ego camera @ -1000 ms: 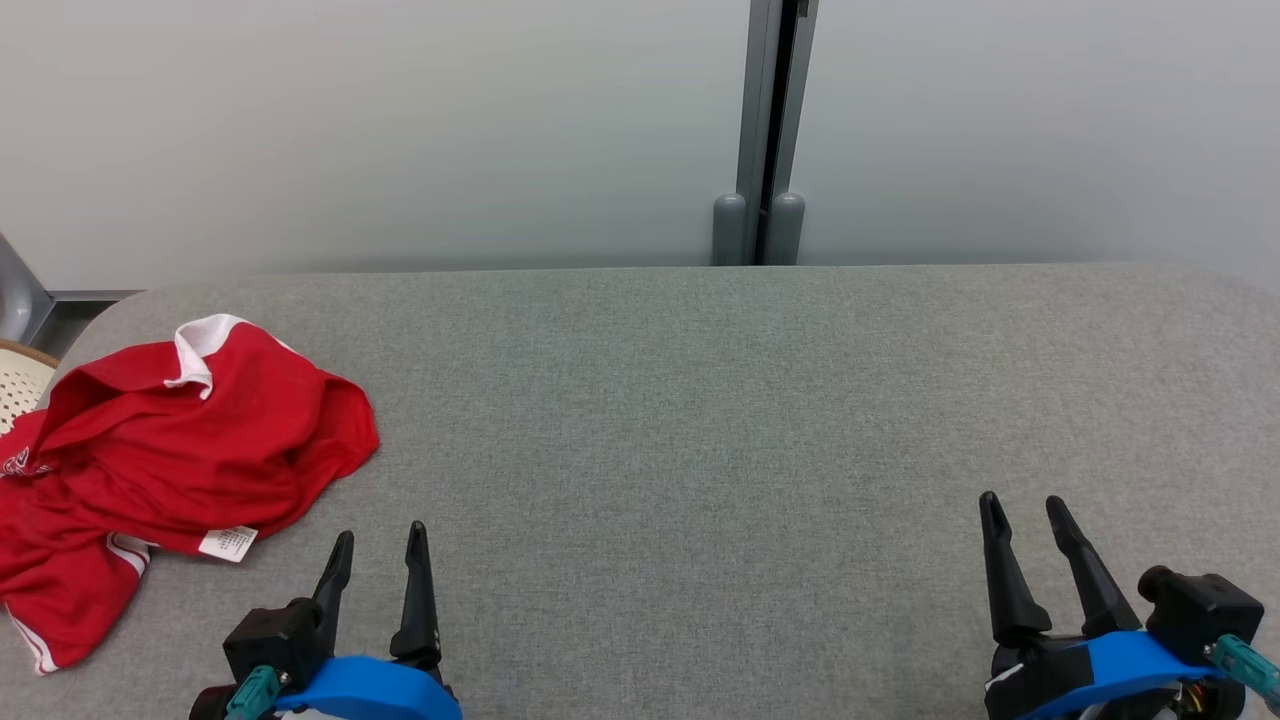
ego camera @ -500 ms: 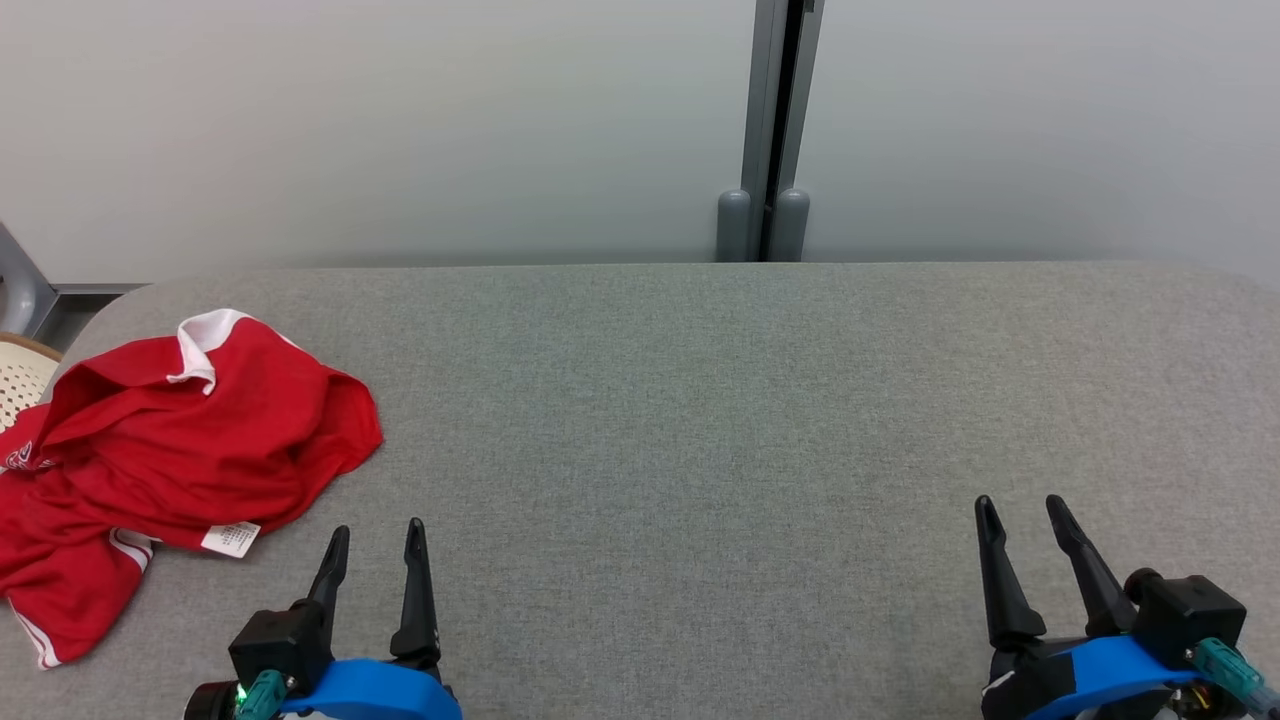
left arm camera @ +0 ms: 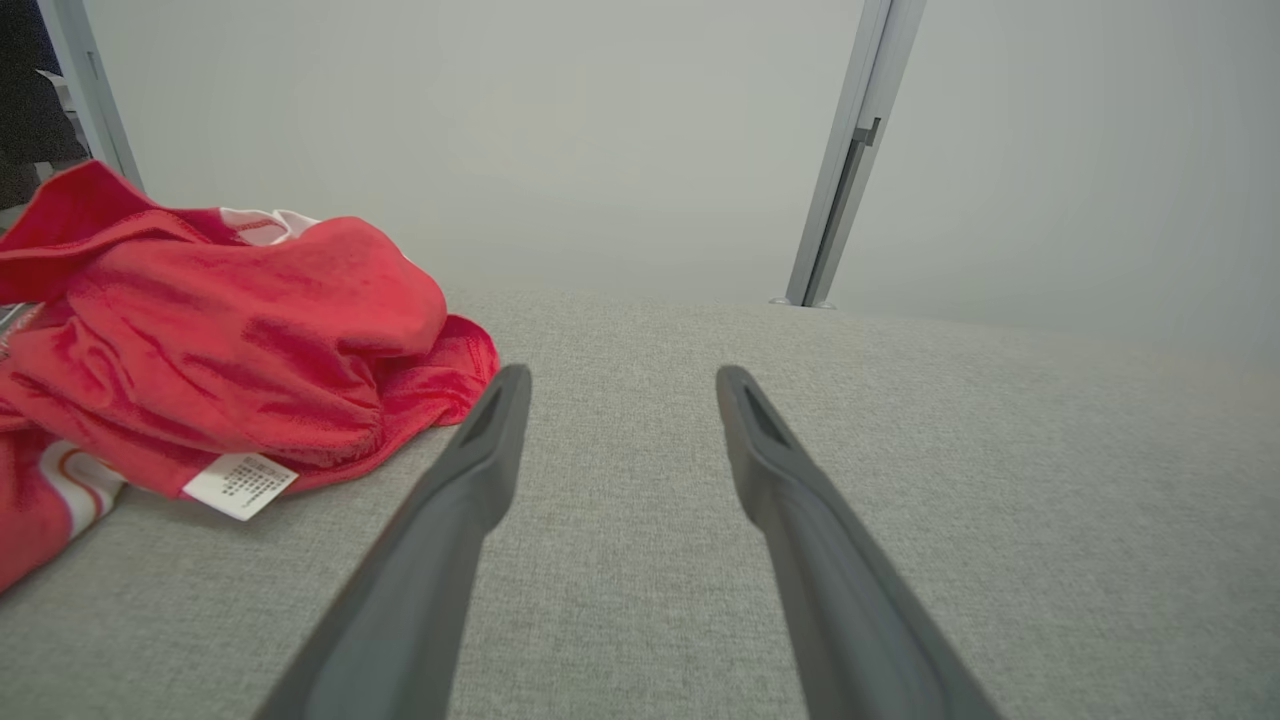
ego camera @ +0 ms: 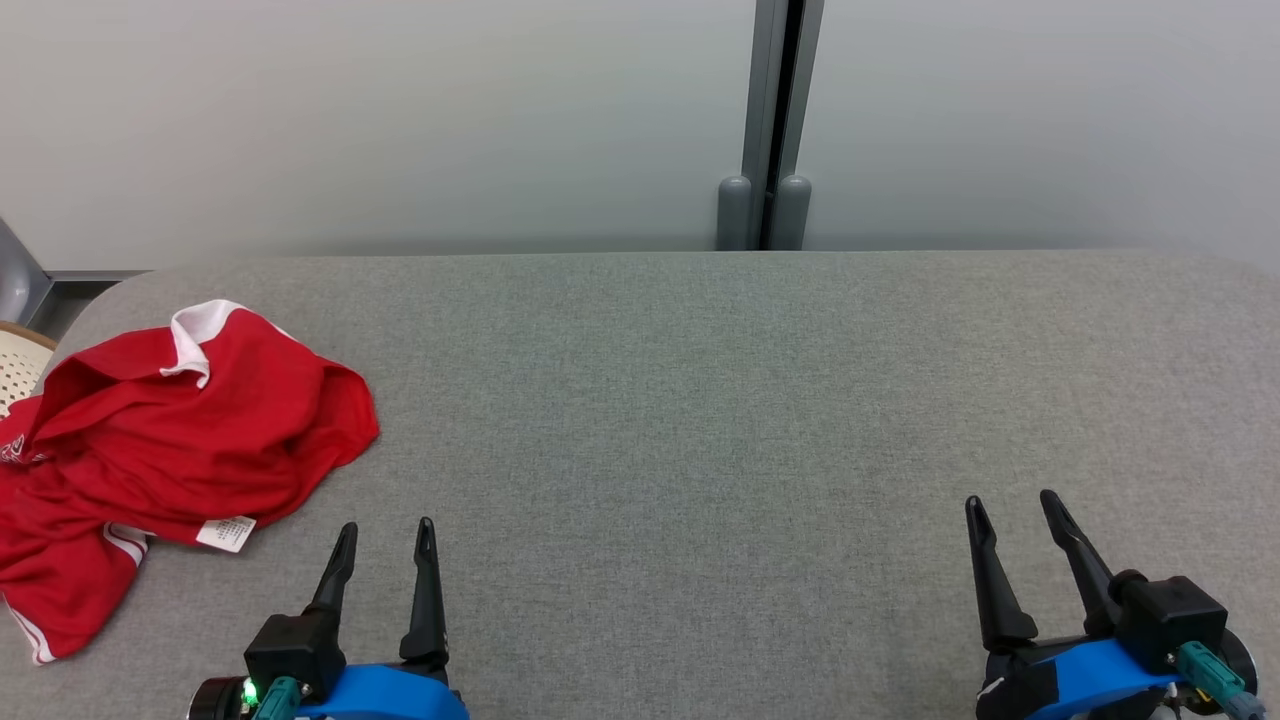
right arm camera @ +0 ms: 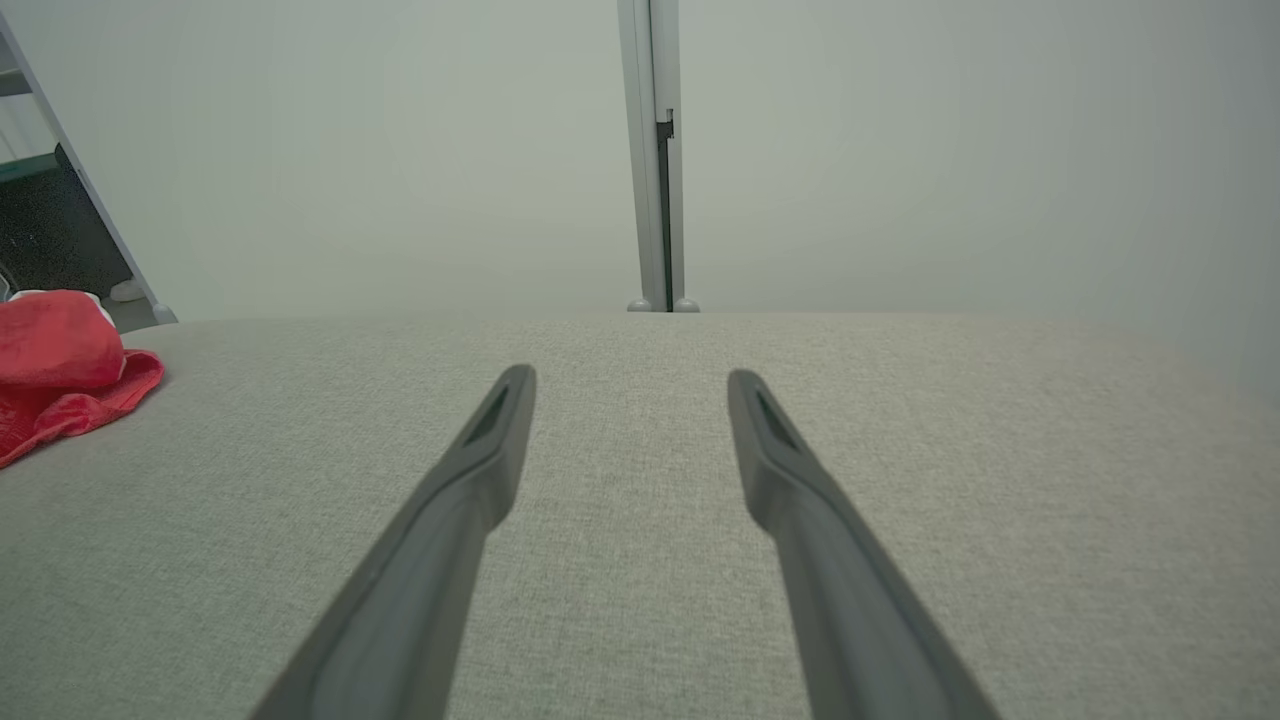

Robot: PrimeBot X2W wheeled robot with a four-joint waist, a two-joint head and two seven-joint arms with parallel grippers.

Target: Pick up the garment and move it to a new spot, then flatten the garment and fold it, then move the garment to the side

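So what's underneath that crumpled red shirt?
The red shirt lies on the grey table; a white label pokes out at its near edge. Anything else under the folds is hidden.

On the left end of the table, the garment; just right of its near edge, the left gripper; well apart at the front right, the right gripper; behind the table, midway along, a post.

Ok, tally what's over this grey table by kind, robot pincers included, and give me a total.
Red shirt: 1
Pincers: 2 (left pincer, right pincer), both open
Total: 3
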